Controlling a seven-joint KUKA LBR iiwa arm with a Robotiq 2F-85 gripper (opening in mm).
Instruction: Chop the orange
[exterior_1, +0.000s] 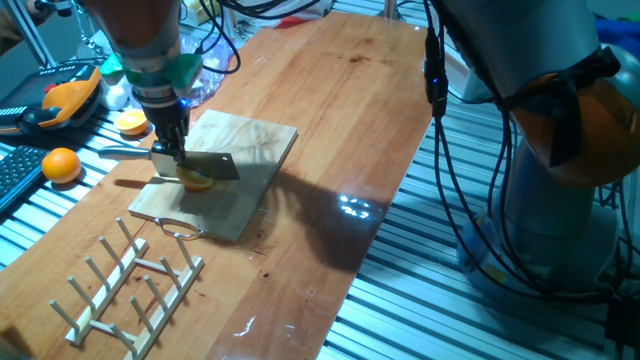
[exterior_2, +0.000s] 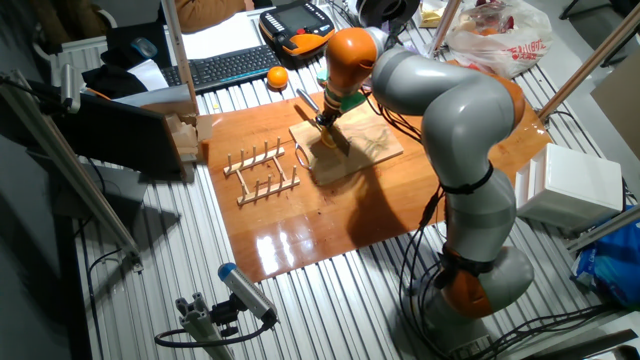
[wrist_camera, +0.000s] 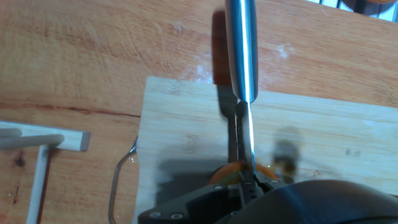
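While the gripper (exterior_1: 170, 150) clamps a cleaver (exterior_1: 196, 165) over the orange (exterior_1: 196, 181), the cutting board (exterior_1: 250, 150) sits mid-table (exterior_1: 340, 110), near a wooden rack (exterior_1: 130, 285).

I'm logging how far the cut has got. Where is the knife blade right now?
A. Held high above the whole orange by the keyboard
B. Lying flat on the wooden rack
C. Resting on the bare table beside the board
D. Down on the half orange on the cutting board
D: the knife, held in the gripper, has its blade down on the orange, which sits on the cutting board; the hand view shows the edge meeting the fruit.
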